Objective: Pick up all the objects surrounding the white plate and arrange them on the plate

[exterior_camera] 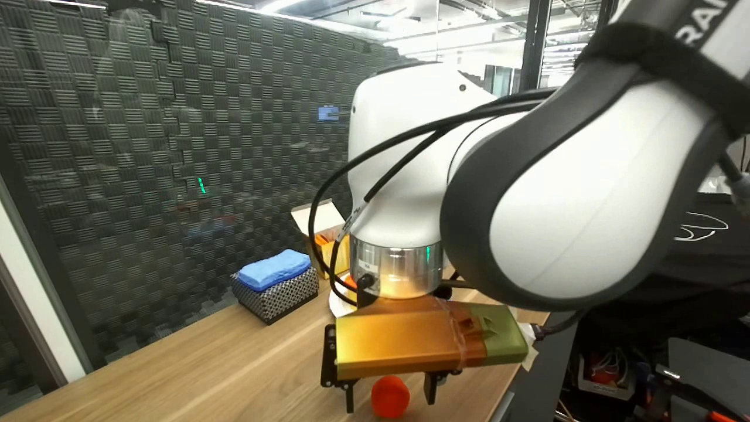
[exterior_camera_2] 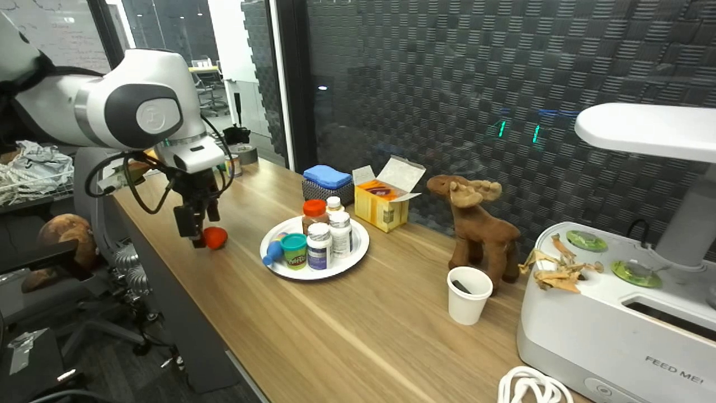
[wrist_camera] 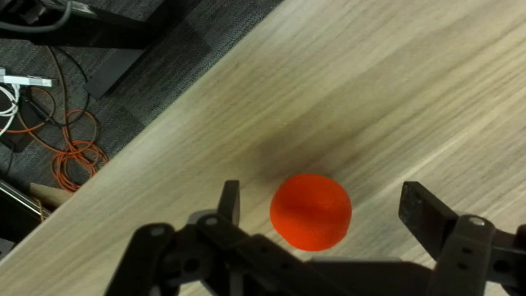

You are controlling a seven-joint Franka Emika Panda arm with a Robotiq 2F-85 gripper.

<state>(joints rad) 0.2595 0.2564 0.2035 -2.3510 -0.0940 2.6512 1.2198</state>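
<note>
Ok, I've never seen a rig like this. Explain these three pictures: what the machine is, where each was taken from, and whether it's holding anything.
The machine is a white and dark-grey jointed robot arm ending in a black two-fingered gripper, its mechanical hand. Two pictures come from cameras standing outside the robot; the close-up comes from a camera on its wrist.

On the wood-grain tabletop lies a round, flat white plate carrying a red-lidded jar, a small teal-lidded tub, a small blue bottle and three white-capped bottles. Also standing there are an open yellow cardboard box, a brown plush moose and a white paper cup.

Nothing is held: the fingers stand open, with a round red ball on the tabletop between them and a gap either side of it in the wrist view.
</note>
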